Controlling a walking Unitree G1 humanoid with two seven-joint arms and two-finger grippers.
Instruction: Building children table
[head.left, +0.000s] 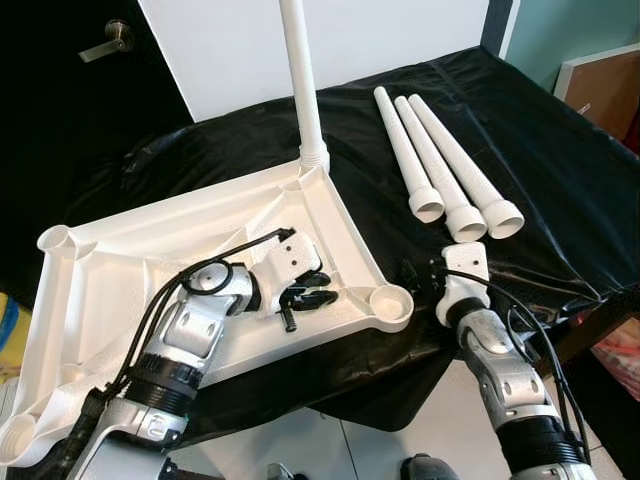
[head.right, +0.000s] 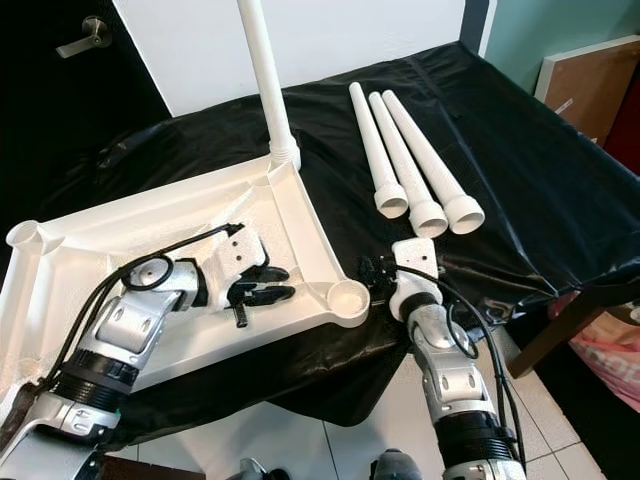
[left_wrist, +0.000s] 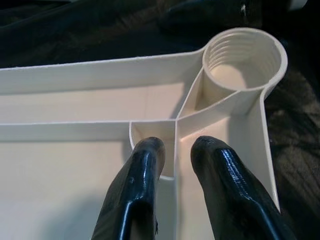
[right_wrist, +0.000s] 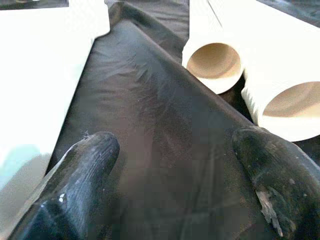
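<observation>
The left arm reaches forward over the upturned white tabletop, which lies underside up on a black cloth with its long axis running from the near left toward the far right. The left gripper is bent to the robot's right inside the tray-like underside, low against it, pointing at the near right corner socket. The left wrist view shows what the head views cannot: the two black fingers stand apart with a thin plastic rib between them, straddling it without gripping it, and beyond them the threaded inside of that open corner socket. At the far corner of the tabletop one white leg is already seated and stands upright, its top running out of the picture. To the right, three loose legs lie side by side on the cloth, touching or nearly so, their wide open ends toward the robot and their narrow ends pointing away and slightly left. The right arm stretches forward beside the tabletop's near right corner, its right gripper low over the cloth just short of the loose legs. The right wrist view shows its fingers spread wide over bare cloth, gripping nothing, with two hollow leg ends just ahead.
</observation>
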